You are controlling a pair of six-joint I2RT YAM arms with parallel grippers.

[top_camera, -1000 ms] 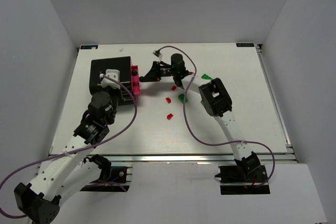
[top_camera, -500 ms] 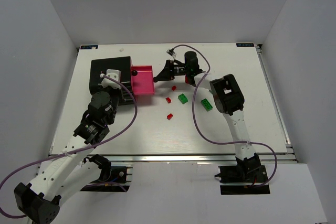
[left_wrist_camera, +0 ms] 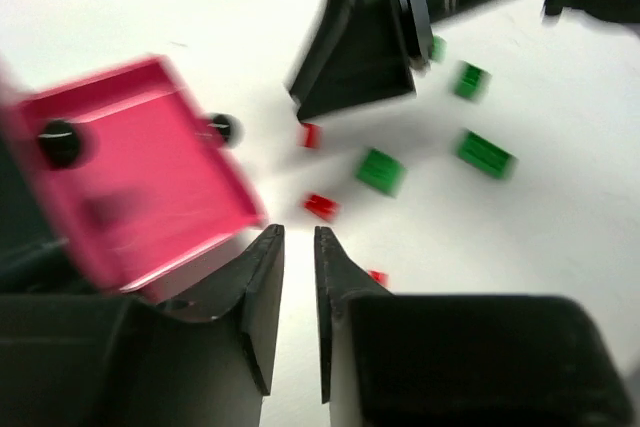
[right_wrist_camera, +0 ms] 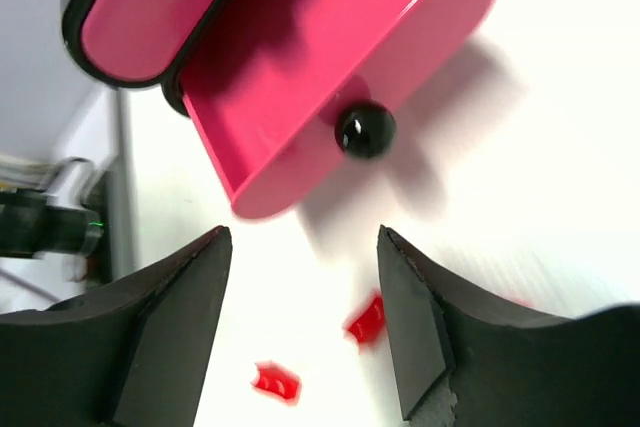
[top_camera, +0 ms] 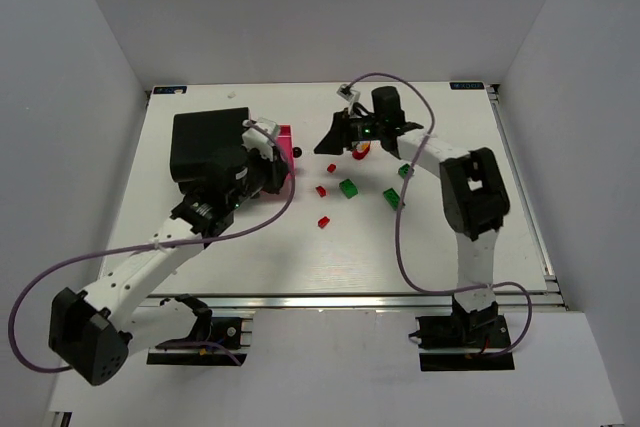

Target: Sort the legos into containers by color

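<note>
The pink container (top_camera: 284, 139) (left_wrist_camera: 130, 167) (right_wrist_camera: 330, 57) lies beside the black container (top_camera: 205, 139), partly under my left arm. A black knob (top_camera: 297, 151) (right_wrist_camera: 365, 130) is fixed to its front. Red legos (top_camera: 332, 168) (top_camera: 321, 190) (top_camera: 324, 220) and green legos (top_camera: 348, 188) (top_camera: 391, 197) (top_camera: 405, 171) are scattered on the table. My left gripper (top_camera: 278, 175) (left_wrist_camera: 298, 237) is just right of the pink box, its jaws a narrow slit apart and empty. Wide open and empty, my right gripper (top_camera: 335, 137) (right_wrist_camera: 305, 237) hovers over two red legos (right_wrist_camera: 367, 319) (right_wrist_camera: 275, 381).
The white table (top_camera: 450, 237) is ringed by white walls. Purple cables loop from both arms over the table. A small red and yellow piece (top_camera: 360, 152) lies under the right wrist.
The pink box slid out from the black container. My right gripper opened and drew back to the right. The left arm swung right to the pink box.
</note>
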